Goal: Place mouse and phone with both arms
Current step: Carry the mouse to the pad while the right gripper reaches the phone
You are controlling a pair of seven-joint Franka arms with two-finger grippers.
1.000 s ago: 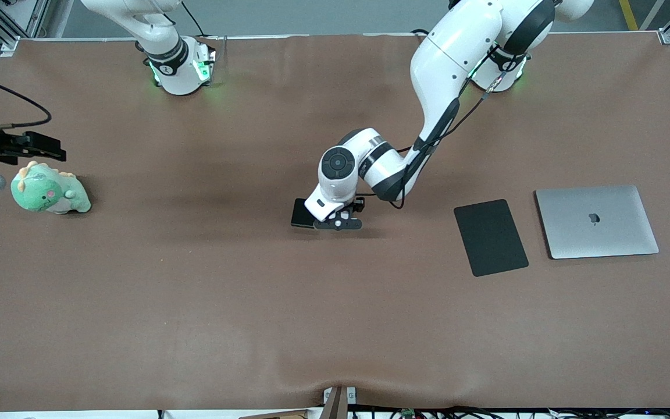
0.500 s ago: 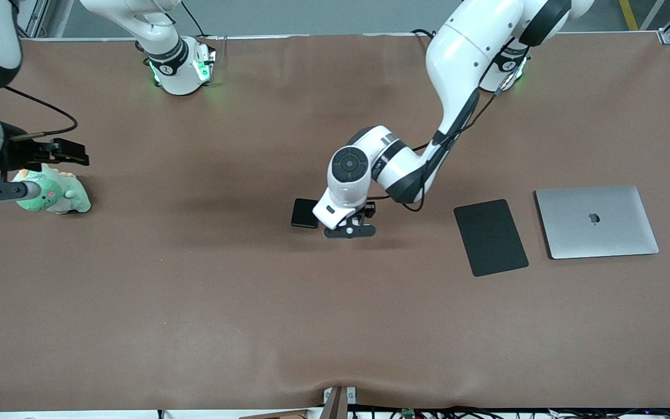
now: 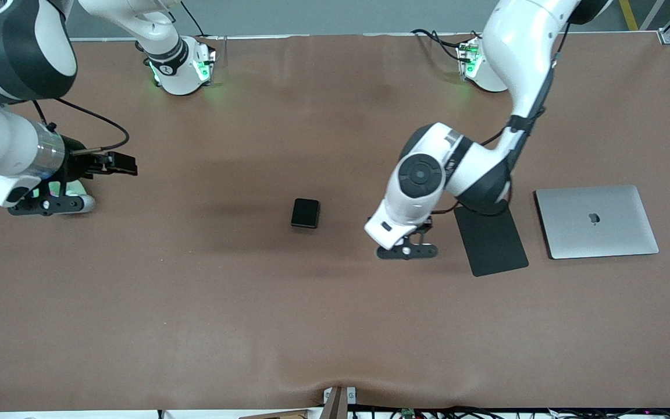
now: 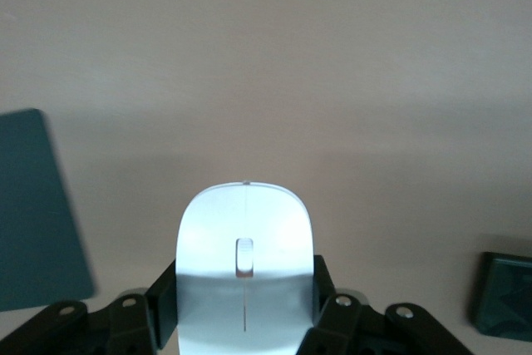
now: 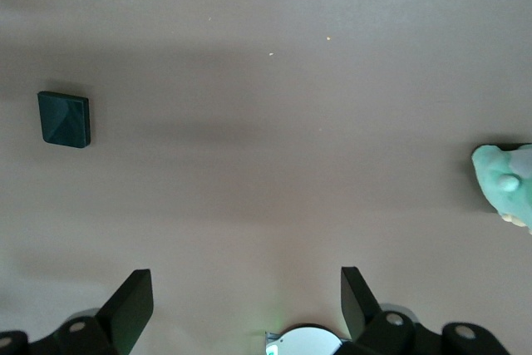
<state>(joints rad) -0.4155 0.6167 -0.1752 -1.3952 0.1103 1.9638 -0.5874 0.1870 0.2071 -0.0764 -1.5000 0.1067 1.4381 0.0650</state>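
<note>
The white mouse point(image 4: 246, 265) sits clamped between the black fingers of my left gripper point(image 4: 243, 290). In the front view the left gripper point(image 3: 406, 251) hangs over bare table between the phone and the black pad, and the wrist hides the mouse. The phone point(image 3: 305, 213), a small black slab, lies flat mid-table, seen too as the phone point(image 4: 503, 297) and the phone point(image 5: 64, 119). My right gripper point(image 3: 50, 204) is at the right arm's end of the table, over the green toy. The right gripper point(image 5: 245, 301) is open, with nothing between its fingers.
A matte black pad point(image 3: 491, 237) lies beside a closed silver laptop point(image 3: 597, 221) toward the left arm's end. A green plush toy point(image 5: 507, 182) sits at the right arm's end, mostly hidden under the right wrist in the front view.
My left gripper has moved away from the phone toward the black pad, carrying the mouse. My right arm has swung in over the green toy.
</note>
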